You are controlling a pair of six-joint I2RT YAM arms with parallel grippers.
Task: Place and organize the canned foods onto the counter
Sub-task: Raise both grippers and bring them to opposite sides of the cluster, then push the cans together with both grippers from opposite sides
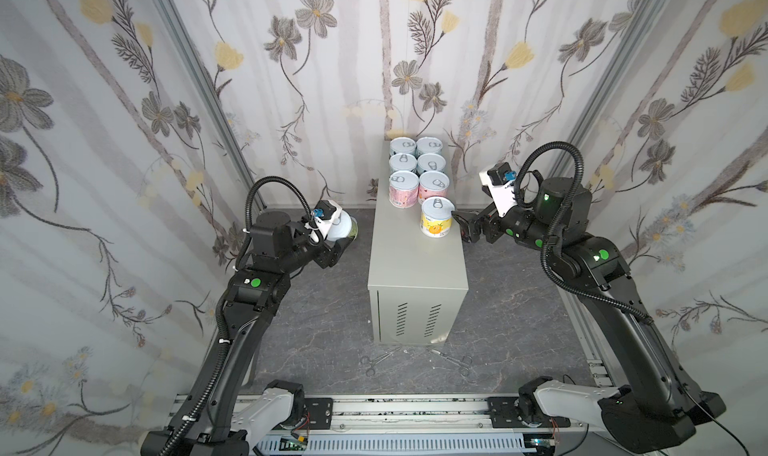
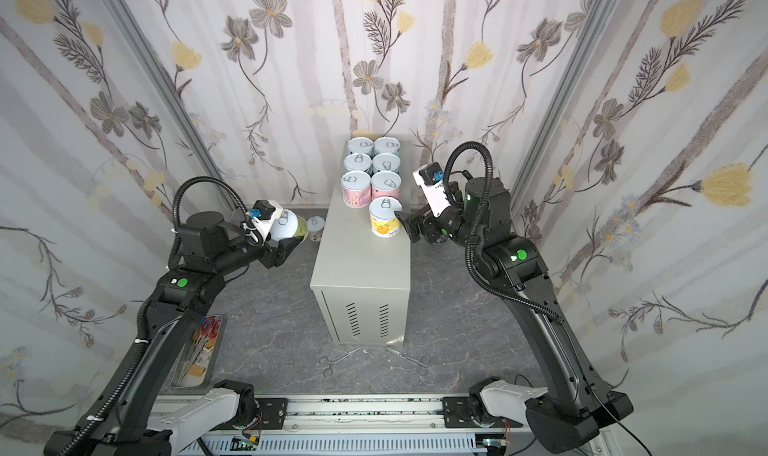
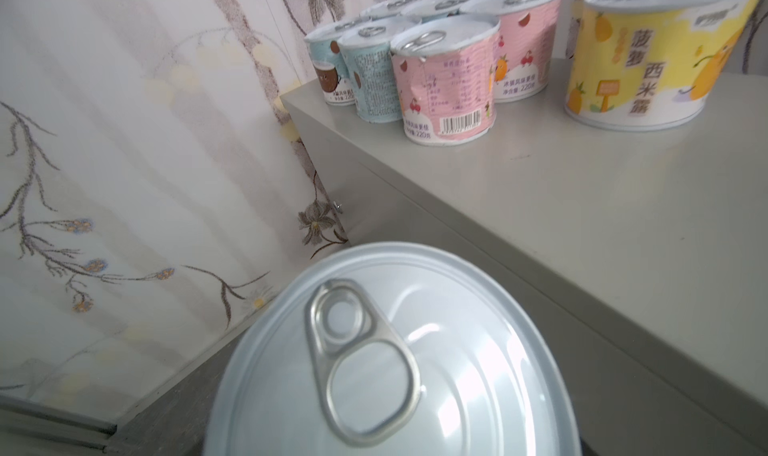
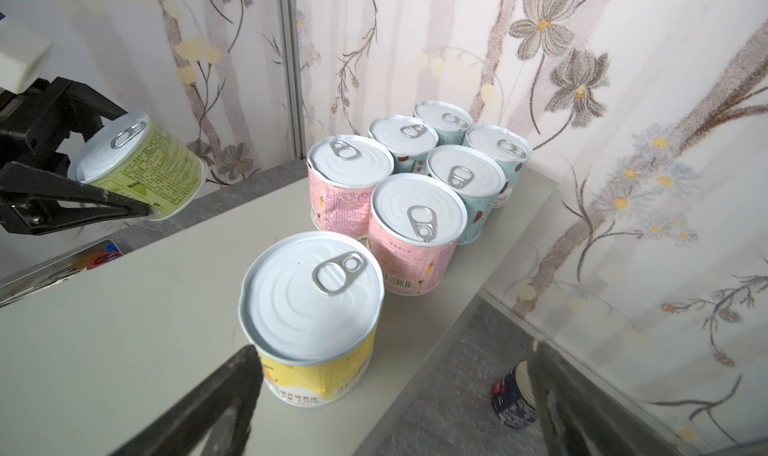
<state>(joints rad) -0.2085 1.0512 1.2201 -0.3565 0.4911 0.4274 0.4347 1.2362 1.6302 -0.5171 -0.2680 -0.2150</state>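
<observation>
Left end effector point(image 4: 89, 184) grips green can point(image 4: 141, 163) off the surface's point(image 1: 415, 262) left edge, beside the empty slot left of yellow can point(image 1: 436, 221); right end effector point(image 1: 463, 227) wide open, empty.

Yellow can point(image 3: 648, 59) reads "菠萝西米露"; pink can point(image 3: 446, 80) label: "220克".

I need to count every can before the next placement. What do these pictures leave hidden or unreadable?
- Green can: left wrist view shows only its lid; label seen only from the right wrist.
- Dark-blue can on the floor: partly behind a right gripper finger; unseen in both top views.
- Small can beside the counter: too small to read.
- Tray: contents blurred, half under the left arm.
</observation>
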